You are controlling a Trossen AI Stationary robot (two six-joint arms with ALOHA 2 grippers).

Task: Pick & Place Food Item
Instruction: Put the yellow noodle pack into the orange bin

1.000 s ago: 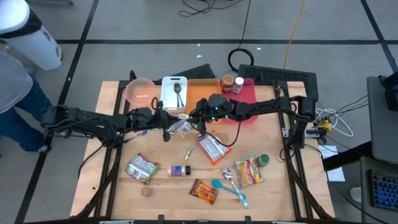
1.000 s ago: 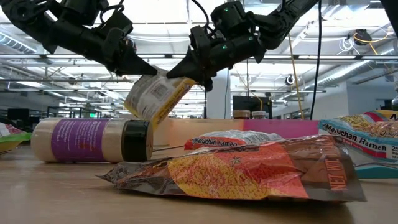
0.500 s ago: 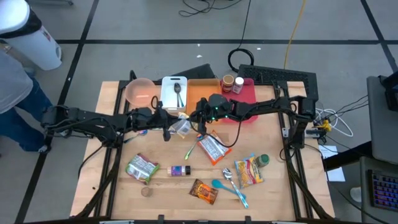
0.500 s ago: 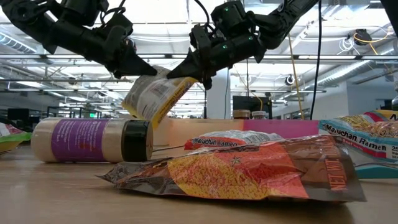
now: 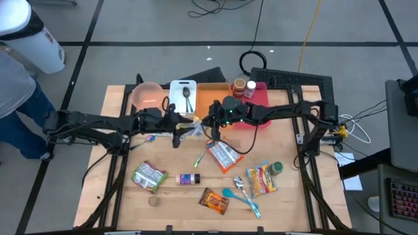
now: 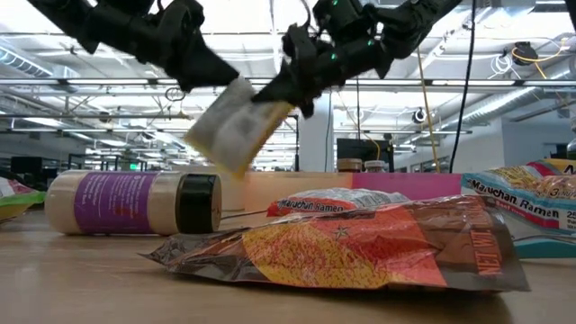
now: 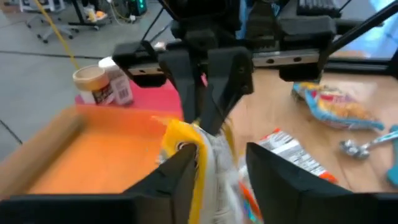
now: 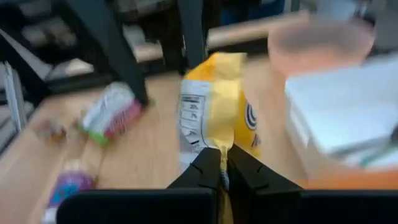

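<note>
While the yellow snack bag (image 5: 193, 130) hangs above counter (image 5: 124, 196) centre, right tool (image 5: 210, 130) clenched on it, left tool (image 5: 176, 130) unclasped, we judge hand-off done; next, carry toward the orange tray (image 5: 208, 95) at 12 o'clock.

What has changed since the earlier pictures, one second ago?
The left gripper has opened and let go of the yellow packet. The right gripper closed on it and now carries it alone, slightly higher. The purple bottle and the other packets on the table did not move.
</note>
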